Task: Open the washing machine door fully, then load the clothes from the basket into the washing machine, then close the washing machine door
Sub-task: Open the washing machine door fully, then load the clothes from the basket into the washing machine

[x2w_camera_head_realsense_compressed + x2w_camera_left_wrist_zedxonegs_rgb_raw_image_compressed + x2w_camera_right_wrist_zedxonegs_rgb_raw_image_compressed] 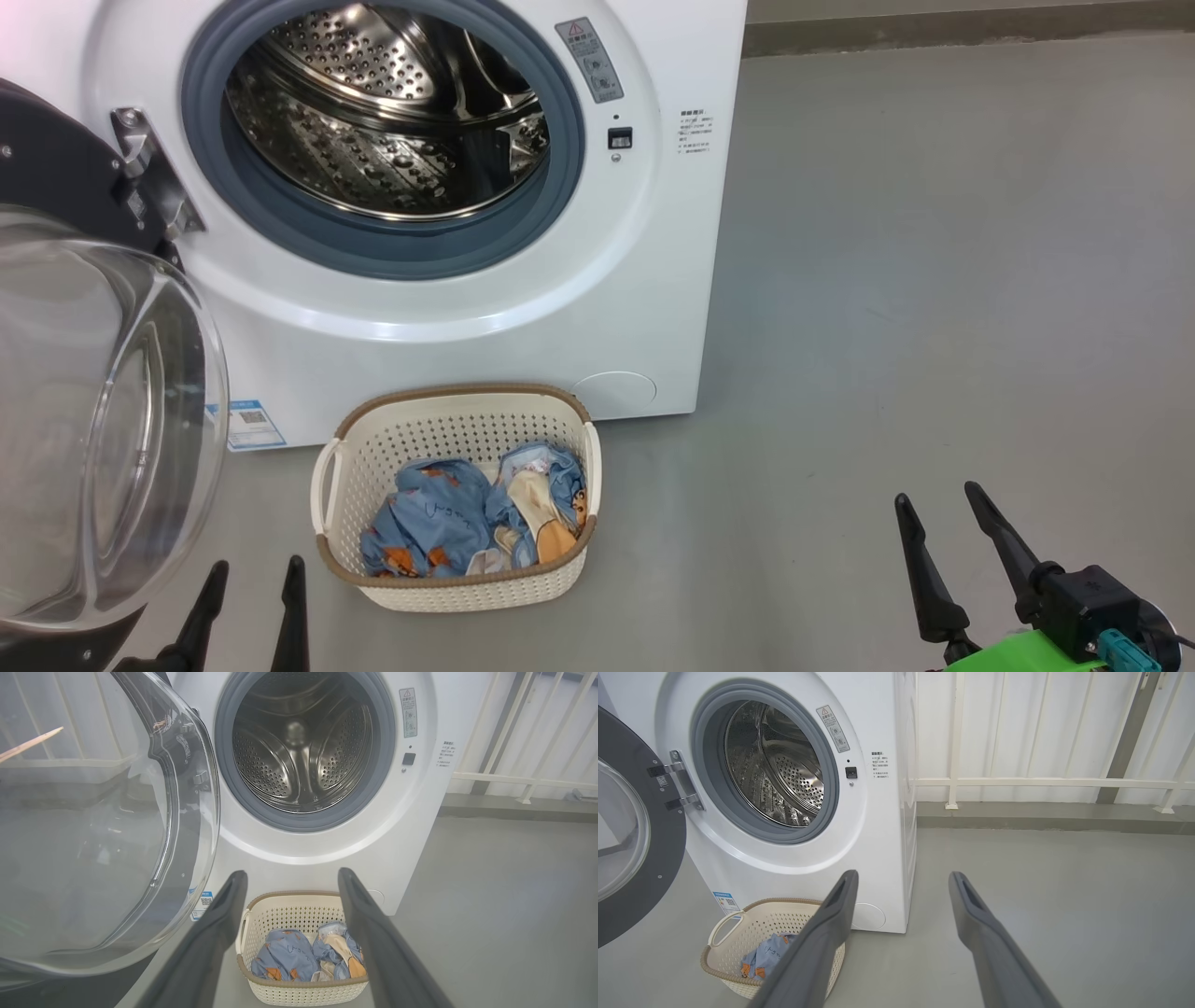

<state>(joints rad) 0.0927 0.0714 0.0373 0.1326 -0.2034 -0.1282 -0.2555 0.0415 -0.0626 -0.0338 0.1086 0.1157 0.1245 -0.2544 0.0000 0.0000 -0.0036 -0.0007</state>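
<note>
Basket (303, 996) w/ clothes (285, 957) by washer (423, 826)

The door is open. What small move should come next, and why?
Probably lower the left tool into the basket onto the clothes: the door stands open, the drum is empty, and this open tool is nearest.

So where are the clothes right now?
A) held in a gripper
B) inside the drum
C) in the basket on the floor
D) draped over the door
C: the clothes lie in the basket in front of the washing machine.
</note>
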